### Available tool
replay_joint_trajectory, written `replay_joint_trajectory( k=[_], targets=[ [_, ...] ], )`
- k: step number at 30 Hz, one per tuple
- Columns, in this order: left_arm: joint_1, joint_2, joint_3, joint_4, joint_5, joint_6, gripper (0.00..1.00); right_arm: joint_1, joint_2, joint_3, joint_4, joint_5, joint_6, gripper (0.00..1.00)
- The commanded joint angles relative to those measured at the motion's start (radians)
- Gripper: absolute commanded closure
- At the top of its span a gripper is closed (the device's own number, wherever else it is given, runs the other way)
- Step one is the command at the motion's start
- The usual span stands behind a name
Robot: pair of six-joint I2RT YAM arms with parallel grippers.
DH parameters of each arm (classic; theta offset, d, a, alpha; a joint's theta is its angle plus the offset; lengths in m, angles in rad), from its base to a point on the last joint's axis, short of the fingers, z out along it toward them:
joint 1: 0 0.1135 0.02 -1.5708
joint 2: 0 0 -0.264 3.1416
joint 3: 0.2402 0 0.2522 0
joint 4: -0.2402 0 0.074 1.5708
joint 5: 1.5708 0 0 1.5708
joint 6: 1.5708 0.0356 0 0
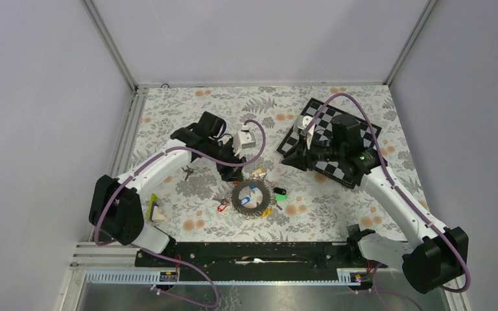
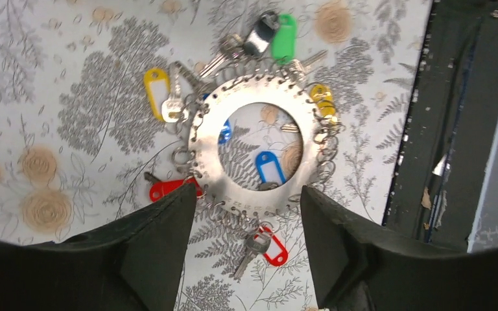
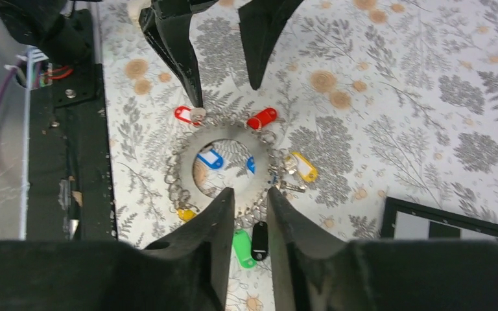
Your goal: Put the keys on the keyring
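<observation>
Just past the black base rail point(image 1: 253, 253), the keyring point(image 2: 259, 91) lies flat on the floral cloth point(image 1: 188, 123) with keys point(image 2: 284, 39) fanned round its rim. The left gripper point(image 2: 248, 189) is spread wide at one edge. The right gripper point(image 3: 249, 191) is narrowly parted well clear of the keyring, holding nothing. There is bare cloth all around, and the right arm reaches in over the chequered board point(image 1: 318, 110)

The right tool point(image 3: 249, 191) is covering the lower rim of the keyring point(image 3: 233, 134) in its own wrist view, where the chequered board point(image 3: 454, 227) is running off the lower right edge.
</observation>
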Motion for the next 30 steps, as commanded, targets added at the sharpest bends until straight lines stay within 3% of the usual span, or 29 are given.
replay_joint_trajectory(
  k=[1,6,14,19,30],
  targets=[
    [0.003,0.046,0.005,0.07,-0.166,-0.105,0.33,-0.028,-0.048,-0.014,0.006,0.075,-0.014,0.64],
    [0.001,0.193,0.081,0.083,-0.233,-0.283,0.36,-0.036,-0.072,-0.035,0.005,0.138,-0.004,0.57],
    [-0.014,0.353,0.181,0.1,-0.3,-0.399,0.4,-0.055,-0.101,-0.063,-0.012,0.171,-0.004,0.55],
    [-0.019,0.376,0.187,0.073,-0.301,-0.423,0.52,-0.059,-0.095,-0.068,-0.011,0.164,-0.007,0.55],
    [-0.036,0.395,0.136,0.057,-0.347,-0.433,0.53,-0.061,-0.086,-0.072,-0.011,0.154,-0.008,0.55]
  ],
)
